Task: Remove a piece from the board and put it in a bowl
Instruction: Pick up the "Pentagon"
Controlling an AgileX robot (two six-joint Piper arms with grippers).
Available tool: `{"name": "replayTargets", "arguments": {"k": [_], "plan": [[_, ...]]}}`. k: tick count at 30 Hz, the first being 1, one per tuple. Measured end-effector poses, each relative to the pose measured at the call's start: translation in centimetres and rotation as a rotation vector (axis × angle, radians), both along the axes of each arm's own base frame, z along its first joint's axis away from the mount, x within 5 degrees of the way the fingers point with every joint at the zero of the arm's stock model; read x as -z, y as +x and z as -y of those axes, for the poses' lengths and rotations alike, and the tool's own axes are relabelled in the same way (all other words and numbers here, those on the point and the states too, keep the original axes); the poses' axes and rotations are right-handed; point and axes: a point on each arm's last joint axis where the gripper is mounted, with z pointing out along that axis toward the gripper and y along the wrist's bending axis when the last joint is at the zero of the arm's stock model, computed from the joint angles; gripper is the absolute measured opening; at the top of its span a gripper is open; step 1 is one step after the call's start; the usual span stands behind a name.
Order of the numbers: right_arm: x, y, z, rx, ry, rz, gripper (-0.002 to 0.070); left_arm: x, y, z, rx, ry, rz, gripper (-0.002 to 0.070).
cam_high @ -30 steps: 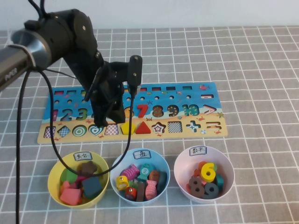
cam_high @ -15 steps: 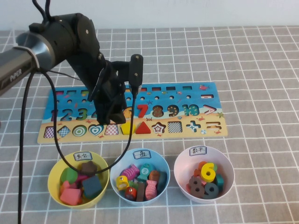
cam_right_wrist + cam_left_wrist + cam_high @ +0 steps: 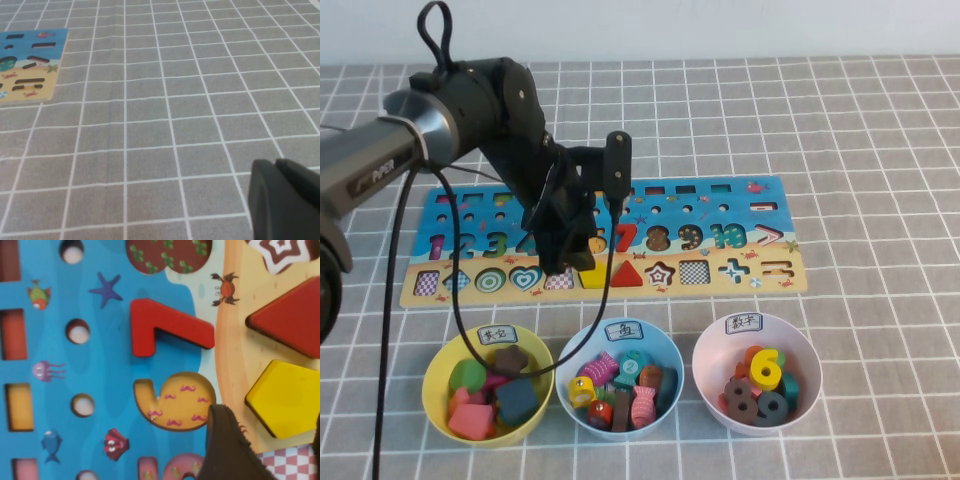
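The long blue and sand-coloured board lies across the middle of the table. The yellow pentagon piece sits in its slot in the bottom row, beside the red triangle. My left gripper hangs low over the board, just left of the pentagon, and partly hides it. In the left wrist view the gripper is open and empty, over the checked slot next to the pentagon. The yellow bowl stands at the front left with several blocks in it. My right gripper is shut over bare table.
A light blue bowl and a pale pink-white bowl, both holding pieces, stand right of the yellow bowl. A red 7 sits above the red triangle's slot. The left arm's cable loops down over the board and the yellow bowl. Grey tiled cloth covers the table.
My left arm has shifted a little to the right and moved lower over the board, closing in on the pentagon. The board and the bowls have not moved.
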Motion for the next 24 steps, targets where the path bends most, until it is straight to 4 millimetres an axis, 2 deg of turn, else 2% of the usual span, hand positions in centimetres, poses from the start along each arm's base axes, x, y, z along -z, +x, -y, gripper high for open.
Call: {"name": "replayTargets", "arguments": {"k": [14, 16, 20, 24], "plan": [[0.0, 0.0, 0.0, 0.000, 0.000, 0.000, -0.0017, 1.6, 0.3, 0.1, -0.012, 0.011, -0.034, 0.0333], [0.0, 0.0, 0.0, 0.000, 0.000, 0.000, -0.0017, 1.7, 0.3, 0.1, -0.012, 0.011, -0.034, 0.0353], [0.0, 0.0, 0.0, 0.000, 0.000, 0.000, -0.0017, 1.6, 0.5, 0.2, -0.018, 0.005, -0.013, 0.0437], [0.0, 0.0, 0.0, 0.000, 0.000, 0.000, -0.0017, 1.6, 0.6, 0.2, -0.018, 0.006, -0.011, 0.0463]]}}
